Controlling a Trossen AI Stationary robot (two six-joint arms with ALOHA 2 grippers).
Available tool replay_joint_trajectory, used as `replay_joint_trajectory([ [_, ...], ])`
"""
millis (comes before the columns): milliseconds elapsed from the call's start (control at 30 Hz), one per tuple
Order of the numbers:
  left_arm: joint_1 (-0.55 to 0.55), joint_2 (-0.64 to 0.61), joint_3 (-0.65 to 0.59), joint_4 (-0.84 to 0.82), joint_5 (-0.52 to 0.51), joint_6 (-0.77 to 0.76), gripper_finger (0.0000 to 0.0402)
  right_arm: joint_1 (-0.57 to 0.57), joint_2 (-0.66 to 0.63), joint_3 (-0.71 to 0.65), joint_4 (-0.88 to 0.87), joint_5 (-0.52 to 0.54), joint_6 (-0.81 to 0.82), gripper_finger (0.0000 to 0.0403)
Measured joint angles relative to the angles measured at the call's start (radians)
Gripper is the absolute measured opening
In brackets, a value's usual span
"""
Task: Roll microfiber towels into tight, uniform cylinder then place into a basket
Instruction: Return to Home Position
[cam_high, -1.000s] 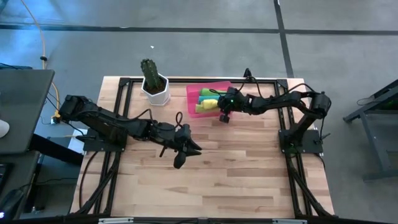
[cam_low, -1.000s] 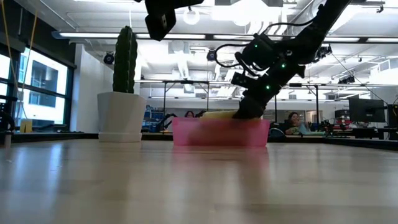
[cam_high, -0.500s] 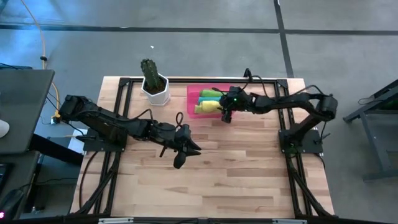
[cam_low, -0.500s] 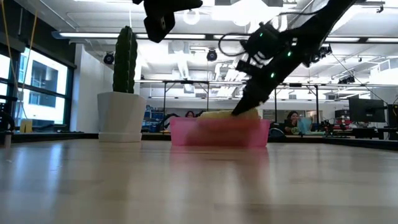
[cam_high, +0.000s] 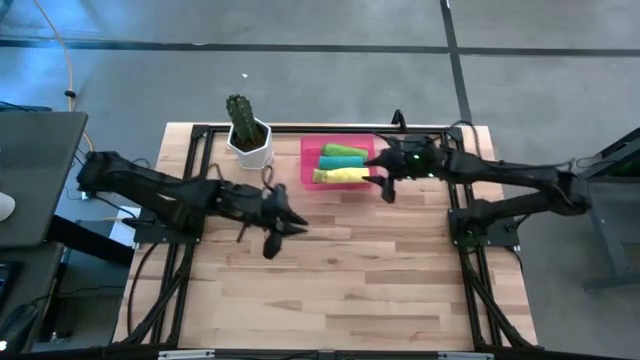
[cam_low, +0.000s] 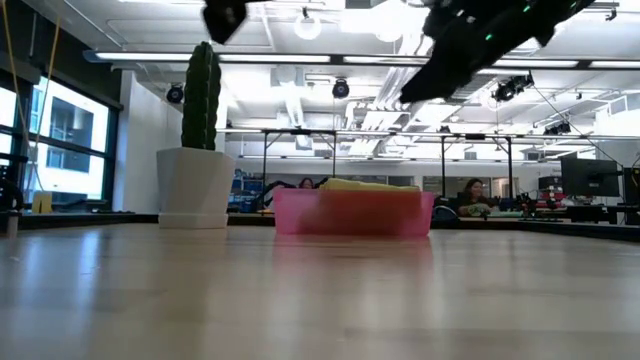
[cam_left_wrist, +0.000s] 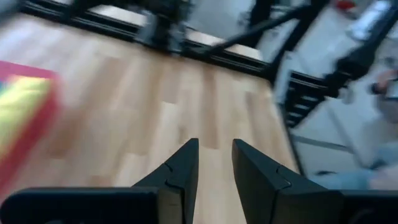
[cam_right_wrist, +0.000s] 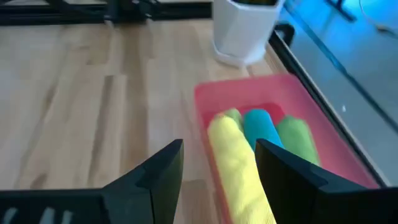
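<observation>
The pink basket (cam_high: 308, 160) sits at the far edge of the wooden table (cam_high: 350, 290), and the rolled microfiber towels (cam_high: 341, 163) lie in it side by side. The yellow towel (cam_right_wrist: 235, 158) is nearest the table's middle, the teal towel (cam_right_wrist: 261, 127) is next to it, and a green towel (cam_right_wrist: 296, 137) is on the far side. A bit of a second green roll (cam_right_wrist: 232, 114) peeks out behind the yellow one. The right gripper (cam_high: 387, 188) hangs above bare wood just beside the basket's right end, its fingers about half open with nothing between them. The left gripper (cam_high: 284, 230) is over the middle of the table, well apart from the basket, its fingers a little parted and empty. A white pot (cam_high: 250, 148) holding a green cactus (cam_low: 201, 95) stands just beside the basket's left end without touching it. The black frame rail (cam_high: 300, 127) runs along the table edge behind both. In the low view both arms are up near the top, so nothing stands between the camera and the basket, and the yellow roll shows above its rim. Beyond the table a person (cam_low: 470, 193) sits in the room.
</observation>
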Motion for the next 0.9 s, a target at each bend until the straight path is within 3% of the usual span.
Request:
replay_joint_trajectory([
  [300, -0.016, -0.272, -0.001, -0.449, -0.288, 0.059, 0.0086, 0.131, -0.144, 0.0, -0.215, -0.082, 0.02, 0.0193],
  [467, -0.015, -0.406, -0.002, -0.696, -0.461, -0.029, 0.0086, 0.181, -0.146, 0.0, -0.264, -0.074, 0.079, 0.0193],
  [667, -0.015, -0.603, -0.111, -0.738, -0.615, -0.092, 0.0086, 0.211, -0.147, -0.022, -0.227, -0.054, 0.086, 0.0193],
  [900, -0.014, -0.837, -0.363, -0.666, -0.592, -0.253, 0.0086, 0.217, -0.189, -0.278, 0.056, -0.047, 0.197, 0.0193],
])
